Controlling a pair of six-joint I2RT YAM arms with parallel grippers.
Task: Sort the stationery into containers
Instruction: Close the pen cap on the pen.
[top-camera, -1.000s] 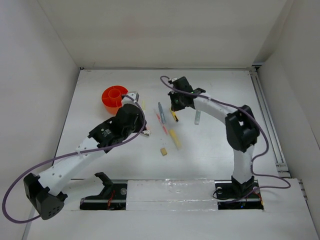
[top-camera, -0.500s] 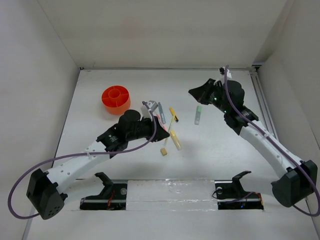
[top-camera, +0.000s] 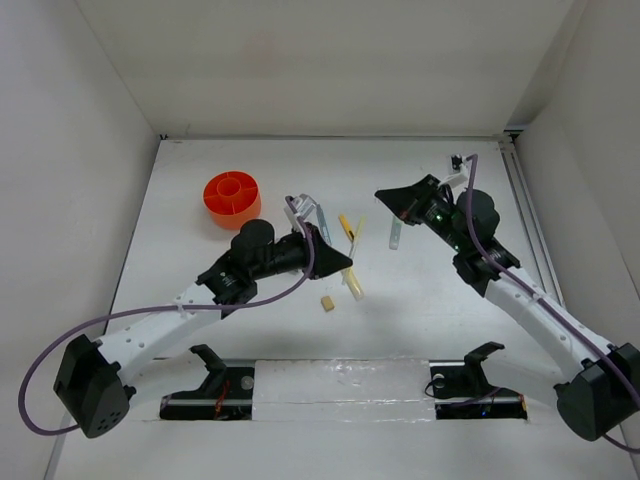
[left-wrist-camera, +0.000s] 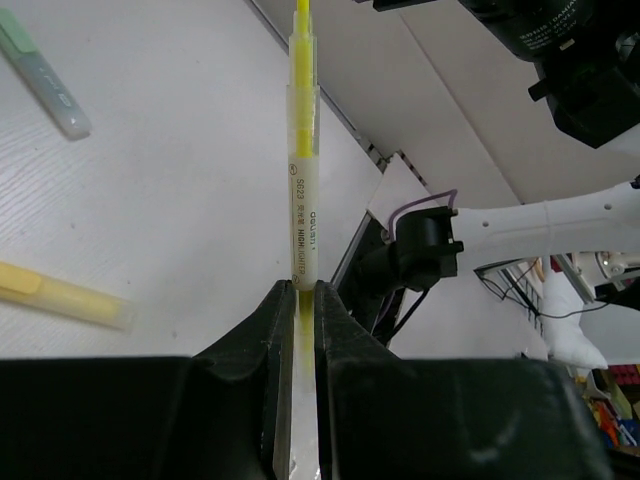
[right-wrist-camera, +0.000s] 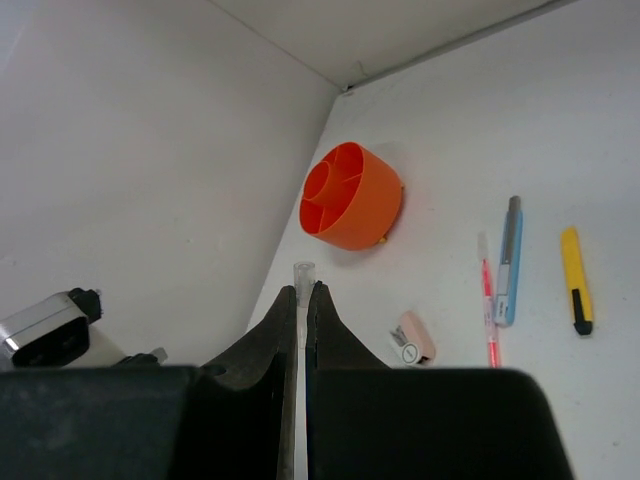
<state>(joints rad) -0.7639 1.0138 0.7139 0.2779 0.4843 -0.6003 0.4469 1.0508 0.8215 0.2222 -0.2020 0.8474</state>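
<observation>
The left gripper (left-wrist-camera: 298, 290) was pinched tight on the pale yellow pen (left-wrist-camera: 303, 180). It held the pen near one end, so most of it stuck out in front. The right gripper (right-wrist-camera: 301, 292) had its jaws together too, and what looked like a thin clear pen (right-wrist-camera: 303, 272) poked out between them (I could only see its tip). Both grippers were up over the middle of the table (top-camera: 420, 300), quite near each other.

The orange cup (right-wrist-camera: 365, 215) stood at the far left of the table, near the side wall (top-camera: 90, 200). I think the job was to carry the pale yellow pen to it. The arm should go slowly, because a pen held by its end can wobble. It should tip the pen point-down over one slot, lower it in, and only then let go.

The way from the left gripper to the cup looked open. Loose things lay below: a pink-red pen (right-wrist-camera: 488, 300), a grey-blue pen (right-wrist-camera: 510, 260), a pink-grey block (right-wrist-camera: 412, 340) and a tan eraser (top-camera: 326, 302). Staying high would miss them. With the wall so close to the cup, coming in from the table side gave more room. Moving one arm at a time would be safest.
</observation>
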